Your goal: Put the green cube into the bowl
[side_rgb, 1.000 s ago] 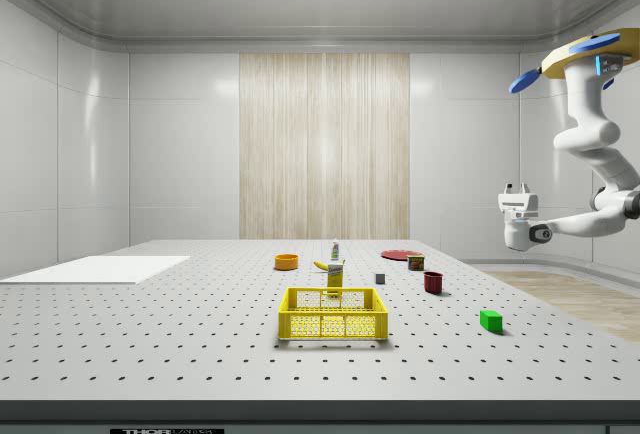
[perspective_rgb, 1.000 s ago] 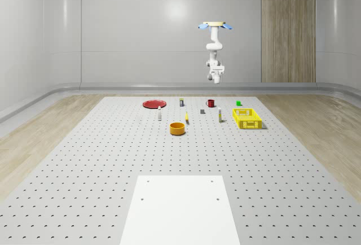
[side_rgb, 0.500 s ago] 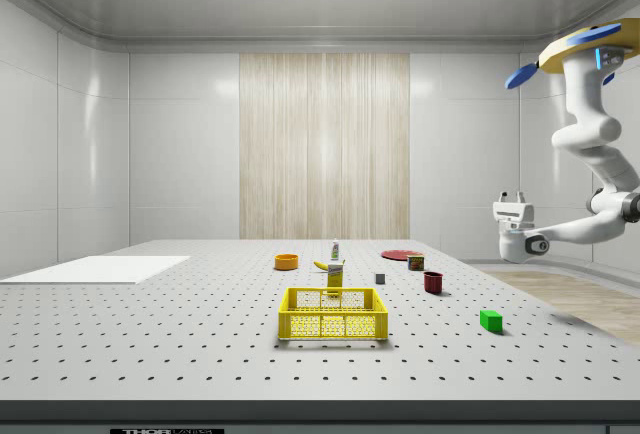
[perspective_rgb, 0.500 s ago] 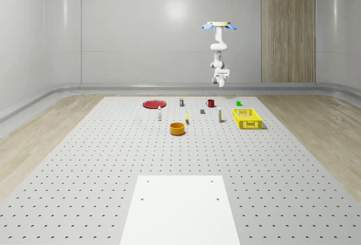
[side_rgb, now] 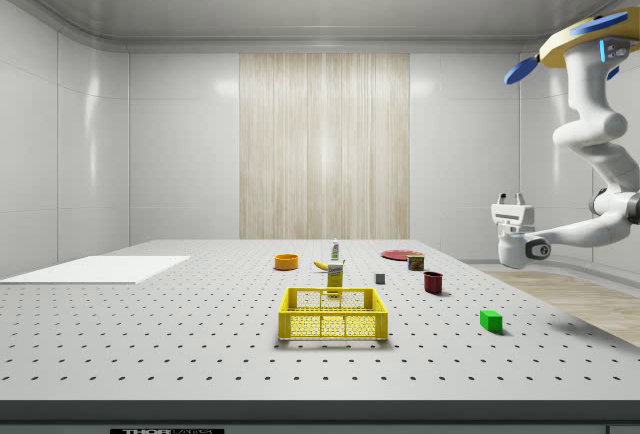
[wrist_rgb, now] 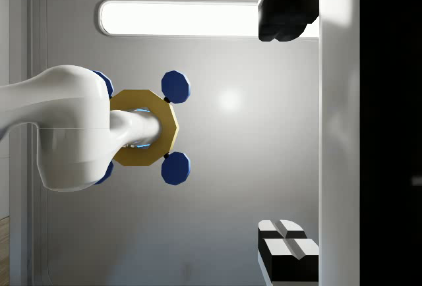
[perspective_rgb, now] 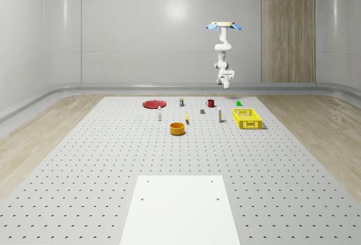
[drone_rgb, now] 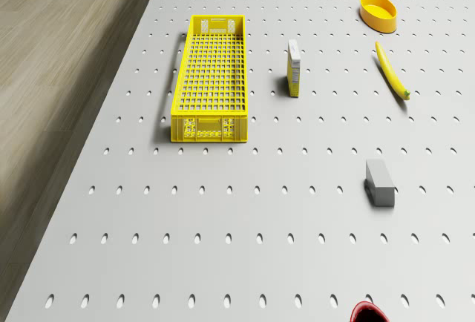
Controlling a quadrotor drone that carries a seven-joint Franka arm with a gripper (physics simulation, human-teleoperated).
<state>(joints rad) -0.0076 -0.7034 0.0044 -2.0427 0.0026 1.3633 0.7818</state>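
A: Since a second ago the drone (perspective_rgb: 225, 25) is sitting further toward the whole-scene view's right, and in the side view the gripper (side_rgb: 511, 197) is still turned up toward the ceiling.

B: Fingers?

A: Spread, well apart in the wrist view, gripping nothing and touching nothing. Both fingertips are showing against the ceiling, with the drone's own body beyond it.

B: So the gripper is facing away from the work.

A: Yes. The drone is hovering high near the far edge of the table (perspective_rgb: 180, 154). The green cube (side_rgb: 490, 320) is lying on the table below the gripper and well apart from it, just past the end of the yellow crate (side_rgb: 333, 314).

B: The bowl?

A: The orange bowl (perspective_rgb: 177, 128) is standing nearer the table's middle, well apart from the cube, with the banana (drone_rgb: 391, 70) beside it.

B: Risks?

A: My judgement: the wrist has to swing over before any descent, and swinging it on a hovering drone may be rocking the body. Coming down off-line could be knocking the cube aside or clipping the red cup (side_rgb: 433, 282) near it.
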